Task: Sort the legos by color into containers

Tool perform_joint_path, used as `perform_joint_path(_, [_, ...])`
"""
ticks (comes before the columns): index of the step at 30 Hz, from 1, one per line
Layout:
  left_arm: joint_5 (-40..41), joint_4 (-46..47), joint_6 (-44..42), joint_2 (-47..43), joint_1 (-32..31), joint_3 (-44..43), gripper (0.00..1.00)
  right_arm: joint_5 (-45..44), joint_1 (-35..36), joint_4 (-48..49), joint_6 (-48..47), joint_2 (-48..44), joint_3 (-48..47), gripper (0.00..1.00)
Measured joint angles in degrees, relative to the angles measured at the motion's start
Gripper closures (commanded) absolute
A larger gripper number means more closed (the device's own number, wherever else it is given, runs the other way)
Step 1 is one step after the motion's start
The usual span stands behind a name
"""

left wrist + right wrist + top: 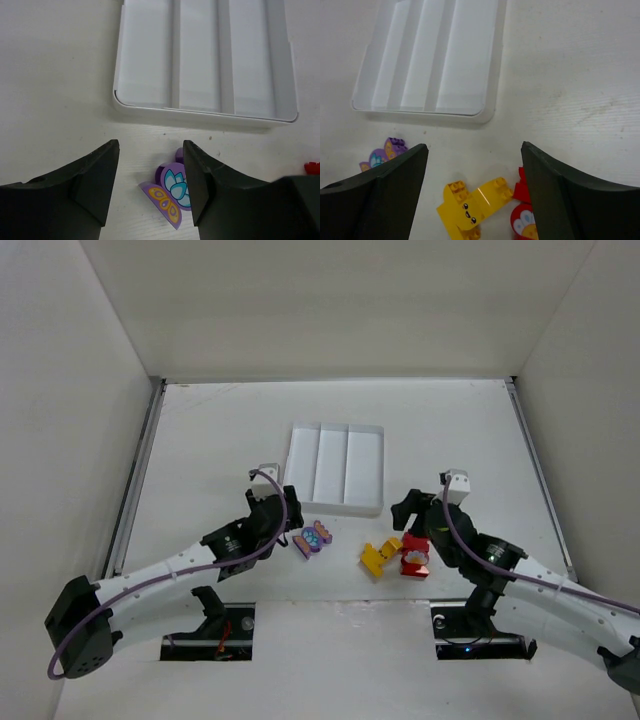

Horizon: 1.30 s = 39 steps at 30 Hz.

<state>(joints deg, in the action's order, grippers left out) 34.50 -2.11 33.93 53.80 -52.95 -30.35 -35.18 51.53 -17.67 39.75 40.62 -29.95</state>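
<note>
Overhead, three legos lie in a row on the white table (200,440), at 6 o'clock of the tray (335,508), apart from its near rim; the tray's three containers sit well clear of both side walls. The left wrist view shows the butterfly and flower prints on the purple lego (170,195), framed by the left gripper (150,150), jaws wide. The right gripper (473,146), open wider, hangs above the yellow lego (472,207) with its printed face; the red lego (522,215) lies just beside it at 3 o'clock.
</note>
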Motion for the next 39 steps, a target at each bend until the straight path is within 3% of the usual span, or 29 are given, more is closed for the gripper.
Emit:
perform_joint_path(4, [-1.9, 1.9, 0.0, 0.2, -0.2, 0.0, 0.50, 0.0, 0.0, -4.5, 1.1, 1.6, 0.0, 0.72])
perform_joint_path(7, [-2.5, 4.4, 0.0, 1.0, -0.8, 0.0, 0.60, 0.0, 0.0, -7.6, 2.1, 3.3, -0.2, 0.85])
perform_joint_path(9, [-2.8, 5.8, 0.0, 1.9, -2.0, 0.0, 0.78, 0.1, 0.0, -9.5, 2.8, 4.9, -0.8, 0.82])
perform_joint_path(11, [-3.1, 7.0, 0.0, 2.5, -3.6, 0.0, 0.88, 0.2, 0.0, -11.0, 3.6, 7.1, -1.9, 0.58])
perform_joint_path(13, [-3.3, 8.0, -0.2, 2.7, -5.4, 0.0, 0.87, 0.1, 0.3, -11.9, 4.6, 9.6, -3.1, 0.41])
perform_joint_path(16, [-3.2, 10.1, -0.2, 3.5, -8.1, 0.0, 0.76, 0.2, 1.1, -12.5, 6.1, 13.4, -3.8, 0.31])
perform_joint_path(22, [-3.1, 13.5, -0.2, 8.5, -10.6, 0.2, 0.62, 0.4, 3.0, -13.3, 8.3, 21.0, -5.3, 0.30])
perform_joint_path(30, [-2.5, 16.1, -0.3, 9.0, -11.8, 2.3, 0.60, 0.8, 6.1, -13.2, 10.9, 27.0, -8.2, 0.31])
perform_joint_path(39, [-2.1, 16.4, -0.3, 4.0, -9.7, 4.6, 0.59, 1.2, 9.0, -15.7, 15.5, 27.8, -9.0, 0.34])
